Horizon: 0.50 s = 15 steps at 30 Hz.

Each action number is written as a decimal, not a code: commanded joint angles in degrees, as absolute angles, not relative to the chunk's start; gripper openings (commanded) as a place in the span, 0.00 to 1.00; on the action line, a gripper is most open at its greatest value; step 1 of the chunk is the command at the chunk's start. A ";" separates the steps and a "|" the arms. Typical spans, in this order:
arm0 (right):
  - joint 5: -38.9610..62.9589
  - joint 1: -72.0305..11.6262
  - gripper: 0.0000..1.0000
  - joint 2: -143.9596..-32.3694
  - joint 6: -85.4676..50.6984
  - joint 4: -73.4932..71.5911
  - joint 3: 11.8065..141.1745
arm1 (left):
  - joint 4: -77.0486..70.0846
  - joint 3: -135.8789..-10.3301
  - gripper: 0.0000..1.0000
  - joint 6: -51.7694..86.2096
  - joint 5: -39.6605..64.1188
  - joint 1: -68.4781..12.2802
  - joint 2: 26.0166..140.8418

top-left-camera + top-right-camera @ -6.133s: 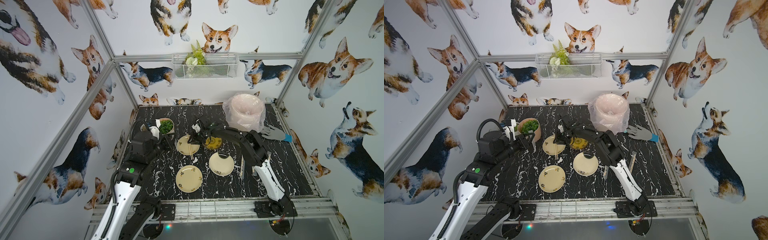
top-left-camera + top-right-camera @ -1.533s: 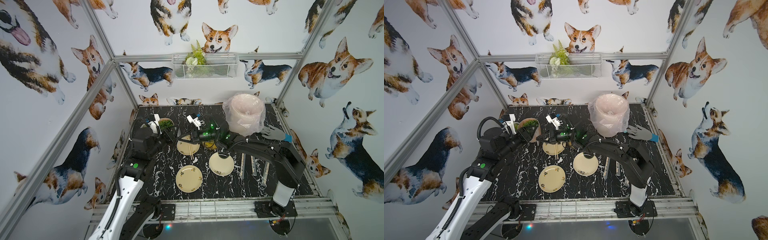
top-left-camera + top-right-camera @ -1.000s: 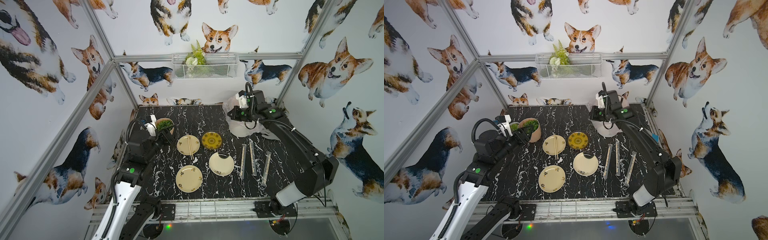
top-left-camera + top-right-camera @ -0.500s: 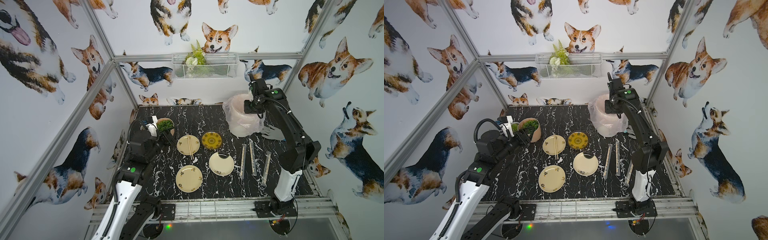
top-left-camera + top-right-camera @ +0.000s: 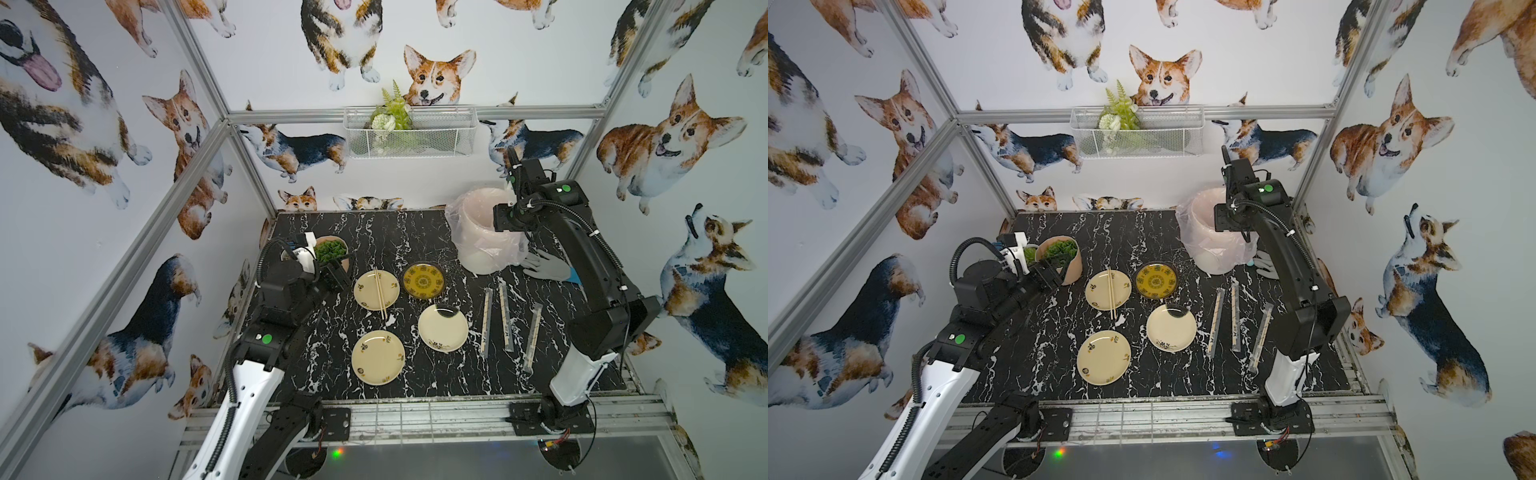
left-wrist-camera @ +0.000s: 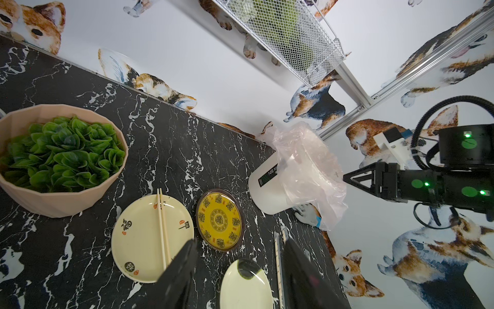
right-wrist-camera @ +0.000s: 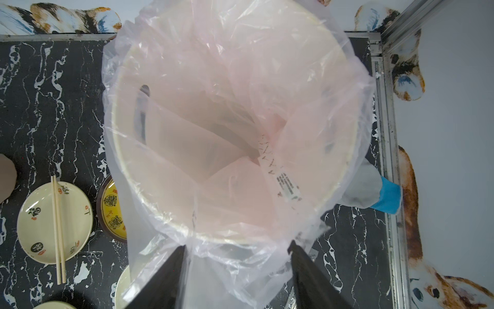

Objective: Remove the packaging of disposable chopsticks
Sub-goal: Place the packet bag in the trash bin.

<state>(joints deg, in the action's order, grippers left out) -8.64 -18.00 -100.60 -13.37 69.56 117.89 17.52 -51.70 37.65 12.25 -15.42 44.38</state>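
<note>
A bare pair of disposable chopsticks (image 5: 379,293) lies across a cream plate (image 5: 365,286). Three more pairs, still in clear packaging (image 5: 505,316), lie side by side on the table to the right of the plates. An empty printed packaging sleeve (image 7: 283,179) rests inside the lined bin (image 5: 478,245). My right gripper (image 7: 238,244) hangs open over the bin's mouth, with only liner film showing behind its fingers. My left gripper (image 6: 240,248) hovers open and empty at the left, between the plant bowl and the plates.
A pink bowl of green leaves (image 5: 332,251) stands at the back left. A yellow patterned plate (image 5: 424,280) and two other cream plates (image 5: 442,327) sit mid-table. A grey glove with a blue cuff (image 5: 544,268) lies beside the bin. A wire basket (image 5: 409,131) hangs on the back wall.
My right arm swung from the plates to the bin at the back right, and its gripper went from shut to open there. The left arm has barely moved.
</note>
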 commanded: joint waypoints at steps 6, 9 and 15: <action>-12.47 -16.90 0.72 -98.04 -13.39 68.57 112.32 | 15.91 -51.12 0.55 38.07 13.05 -15.29 44.34; -11.72 -16.14 0.73 -96.65 -13.93 67.95 109.87 | 16.00 -51.01 0.55 38.01 13.08 -15.29 44.37; -10.53 -15.50 0.78 -93.12 -14.17 66.74 106.26 | 16.17 -50.64 0.55 37.98 12.64 -15.29 43.87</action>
